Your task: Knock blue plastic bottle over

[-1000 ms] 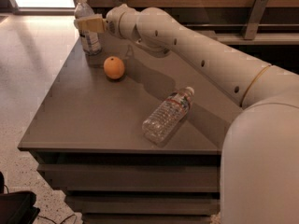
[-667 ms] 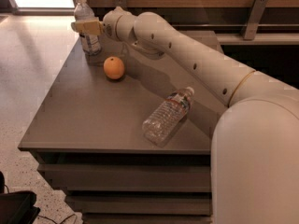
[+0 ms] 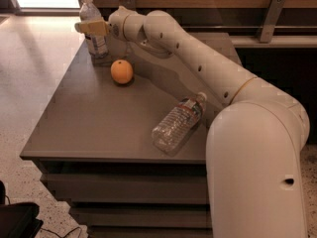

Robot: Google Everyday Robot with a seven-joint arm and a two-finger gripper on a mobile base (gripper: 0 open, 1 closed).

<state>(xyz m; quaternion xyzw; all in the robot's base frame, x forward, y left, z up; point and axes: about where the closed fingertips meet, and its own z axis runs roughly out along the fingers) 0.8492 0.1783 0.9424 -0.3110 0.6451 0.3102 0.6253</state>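
The blue plastic bottle (image 3: 97,46) stands upright at the far left corner of the grey table (image 3: 84,128); it has a white cap and a pale label. My gripper (image 3: 85,27) reaches in from the right. Its tan fingers lie open across the bottle's upper body, touching or just in front of it. The gripper holds nothing.
An orange (image 3: 122,71) sits just right of and in front of the bottle. A clear ribbed bottle (image 3: 178,123) with a red-white label lies on its side near the table's front right. My white arm spans the table's right side. A wooden wall runs behind.
The gripper has moved a little to the left, further across the blue bottle. The bottle still stands upright. The orange and the lying bottle have not moved.
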